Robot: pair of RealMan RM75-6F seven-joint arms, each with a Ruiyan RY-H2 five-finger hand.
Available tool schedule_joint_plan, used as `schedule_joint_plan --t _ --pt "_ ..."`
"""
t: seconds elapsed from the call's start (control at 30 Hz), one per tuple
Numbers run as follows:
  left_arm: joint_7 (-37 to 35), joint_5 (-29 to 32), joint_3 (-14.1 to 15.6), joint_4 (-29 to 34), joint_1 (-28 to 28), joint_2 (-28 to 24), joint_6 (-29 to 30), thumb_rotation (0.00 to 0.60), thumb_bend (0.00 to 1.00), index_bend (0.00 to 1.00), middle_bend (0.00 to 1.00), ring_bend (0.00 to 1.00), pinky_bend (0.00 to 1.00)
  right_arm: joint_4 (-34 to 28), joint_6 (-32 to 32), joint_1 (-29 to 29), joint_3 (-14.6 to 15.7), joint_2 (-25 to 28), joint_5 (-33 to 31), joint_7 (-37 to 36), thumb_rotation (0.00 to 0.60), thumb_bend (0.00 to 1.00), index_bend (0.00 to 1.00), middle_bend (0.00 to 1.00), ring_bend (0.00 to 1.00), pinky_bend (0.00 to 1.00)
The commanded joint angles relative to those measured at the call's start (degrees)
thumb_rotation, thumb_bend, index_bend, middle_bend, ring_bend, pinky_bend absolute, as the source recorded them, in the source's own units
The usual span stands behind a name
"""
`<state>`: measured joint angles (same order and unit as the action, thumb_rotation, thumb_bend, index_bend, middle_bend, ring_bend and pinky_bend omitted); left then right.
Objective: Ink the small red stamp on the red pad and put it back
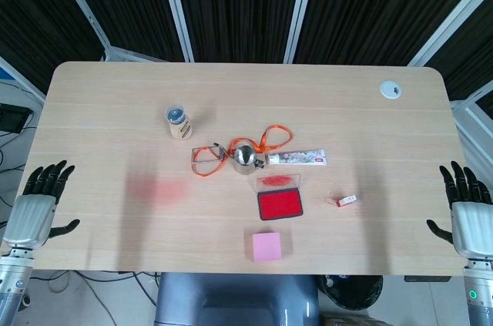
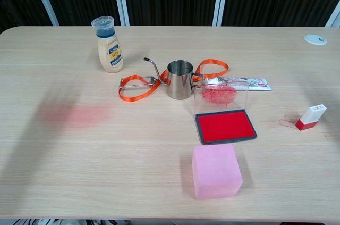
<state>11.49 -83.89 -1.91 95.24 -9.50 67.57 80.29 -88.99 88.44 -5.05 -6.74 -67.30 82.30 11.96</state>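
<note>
Both hands are waiting at the near table corners, so the task is standing at its opening step, with nothing yet picked up. The left hand [image 1: 35,204] is resting at the near left, fingers spread and empty; the right hand [image 1: 470,206] is doing likewise at the near right. The small red-and-white plastic stamp [image 2: 310,117] is lying on the light wooden table [image 2: 79,172], to the right of the open red ink pad [image 2: 225,126] and apart from it. The next move is probably calling for the right hand, the closer one, to reach in and pinch the stamp.
</note>
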Motion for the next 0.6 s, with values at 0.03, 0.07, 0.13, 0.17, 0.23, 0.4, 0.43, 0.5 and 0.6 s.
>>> schedule_joint_plan --t 0.03,0.07,0.13,0.17,0.23,0.4,0.43,0.5,0.6 --pt "0.04 -0.01 -0.01 -0.07 -0.02 0.01 0.00 0.600 0.04 0.00 0.00 0.00 0.00 -0.06 -0.07 -0.02 0.10 0.06 0.23 0.03 0.600 0.05 0.00 0.00 0.00 0.19" --pt "0.04 -0.01 -0.03 -0.07 -0.04 0.02 -0.01 0.600 0.04 0.00 0.00 0.00 0.00 -0.09 -0.10 -0.03 0.14 0.10 0.32 -0.02 0.600 0.06 0.00 0.00 0.00 0.19" --pt "-0.05 0.01 -0.04 -0.04 -0.04 0.02 -0.02 0.600 0.04 0.00 0.00 0.00 0.00 -0.22 -0.18 -0.06 0.29 0.20 0.72 -0.41 0.600 0.07 0.00 0.00 0.00 0.19" --pt "-0.08 -0.02 -0.04 -0.04 -0.03 0.00 0.01 0.600 0.04 0.00 0.00 0.00 0.00 -0.27 -0.15 -0.10 0.37 0.28 1.05 -0.71 0.600 0.07 0.00 0.00 0.00 0.19" --pt "-0.15 -0.14 -0.03 -0.08 -0.01 -0.01 0.12 0.600 0.04 0.00 0.00 0.00 0.00 -0.36 -0.05 -0.27 0.63 0.50 2.22 -1.69 0.600 0.09 0.00 0.00 0.00 0.19" --pt "-0.59 -0.23 -0.22 -0.35 -0.10 0.20 0.24 0.600 0.04 0.00 0.00 0.00 0.00 -0.33 -0.50 -1.14 1.46 1.26 5.37 -3.48 0.600 0.11 0.01 0.00 0.00 0.19" --pt "-0.71 -0.15 -0.33 -0.43 -0.21 0.27 0.14 0.600 0.04 0.00 0.00 0.00 0.00 -0.40 -0.77 -1.47 1.52 1.42 5.88 -3.48 0.600 0.11 0.01 0.00 0.00 0.19" --pt "-0.99 -0.03 -0.47 -0.59 -0.40 0.32 -0.12 0.600 0.04 0.00 0.00 0.00 0.00 -0.50 -1.49 -2.10 1.59 1.64 6.51 -3.26 0.600 0.12 0.02 0.00 0.00 0.20" --pt "-1.60 0.00 -0.56 -0.59 -0.54 0.22 -0.31 0.600 0.04 0.00 0.00 0.00 0.00 -0.66 -3.63 -3.48 1.40 1.68 6.44 -1.93 0.600 0.12 0.05 0.02 0.01 0.20"
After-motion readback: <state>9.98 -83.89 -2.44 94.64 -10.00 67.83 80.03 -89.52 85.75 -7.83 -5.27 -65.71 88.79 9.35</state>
